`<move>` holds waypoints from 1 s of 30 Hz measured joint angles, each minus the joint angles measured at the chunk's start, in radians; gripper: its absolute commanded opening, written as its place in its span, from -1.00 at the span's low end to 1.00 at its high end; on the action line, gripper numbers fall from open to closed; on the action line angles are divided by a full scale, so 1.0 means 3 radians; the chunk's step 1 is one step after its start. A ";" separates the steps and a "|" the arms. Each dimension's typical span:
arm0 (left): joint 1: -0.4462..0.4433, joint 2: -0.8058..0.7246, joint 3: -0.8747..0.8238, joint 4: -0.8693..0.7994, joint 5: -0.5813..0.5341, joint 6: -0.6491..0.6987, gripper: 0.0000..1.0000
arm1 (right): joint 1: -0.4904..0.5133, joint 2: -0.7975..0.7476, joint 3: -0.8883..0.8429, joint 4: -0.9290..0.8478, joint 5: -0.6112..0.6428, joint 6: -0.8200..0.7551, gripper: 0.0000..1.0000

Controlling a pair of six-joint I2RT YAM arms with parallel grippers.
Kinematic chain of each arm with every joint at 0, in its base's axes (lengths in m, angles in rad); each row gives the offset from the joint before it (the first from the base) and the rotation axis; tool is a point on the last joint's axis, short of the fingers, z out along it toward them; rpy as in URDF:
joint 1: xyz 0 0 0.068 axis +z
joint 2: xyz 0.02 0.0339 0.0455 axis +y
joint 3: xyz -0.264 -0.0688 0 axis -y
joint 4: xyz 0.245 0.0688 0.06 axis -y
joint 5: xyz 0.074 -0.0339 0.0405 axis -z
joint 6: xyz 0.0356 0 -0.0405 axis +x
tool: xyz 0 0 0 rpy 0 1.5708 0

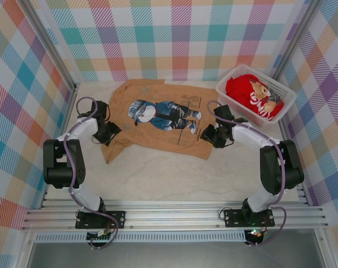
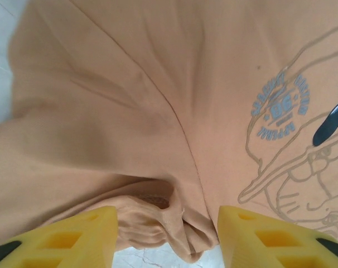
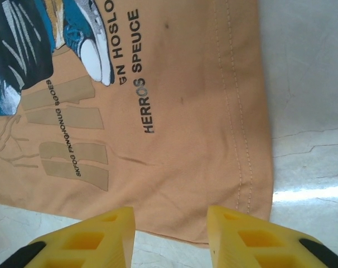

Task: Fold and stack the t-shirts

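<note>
Counting two grippers, both parted and clamping nothing. Left gripper (image 2: 168,226): yellow fingers (image 2: 63,237) apart around a bunched fold at the left edge of the tan t-shirt (image 1: 158,142). Right gripper (image 3: 170,229): parted over that shirt's right hem corner, cloth edge and table (image 1: 174,173) between. Two t-shirts: tan one spread flat on the table, one cartoon figure (image 1: 166,114) in blue at its middle; red t-shirt (image 1: 252,92) with bear print heaped right of the tan one, inside one white basket (image 1: 223,92). Readable near the tan hem: "HERROS SPEUCE", "GN HOSLO", "SKFOG FANGHONUIG SOOES". Round blue badge (image 2: 280,109) by the figure, lettering too small to read.
</note>
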State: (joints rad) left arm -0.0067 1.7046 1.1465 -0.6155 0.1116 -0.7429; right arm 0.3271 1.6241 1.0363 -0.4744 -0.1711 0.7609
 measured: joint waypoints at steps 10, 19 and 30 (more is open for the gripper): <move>-0.0108 0.0306 0.0033 -0.0045 -0.0120 -0.0045 -0.80 | 0.0000 -0.0264 0.0000 0.0008 -0.0177 -0.0058 -0.20; -0.0319 0.0161 0.0057 -0.0245 -0.0198 -0.0122 -1.00 | 0.0000 -0.0319 0.0000 0.0000 -0.0183 -0.0097 -0.24; -0.0960 -0.0538 -0.0384 -0.0660 -0.0203 -0.0795 -1.00 | 0.0000 -0.0409 0.0001 -0.0099 -0.0181 -0.0210 -0.25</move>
State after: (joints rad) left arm -0.2947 1.5433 1.0313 -0.8135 0.0505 -0.9813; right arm 0.3271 1.5013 1.0367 -0.5041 -0.2253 0.6979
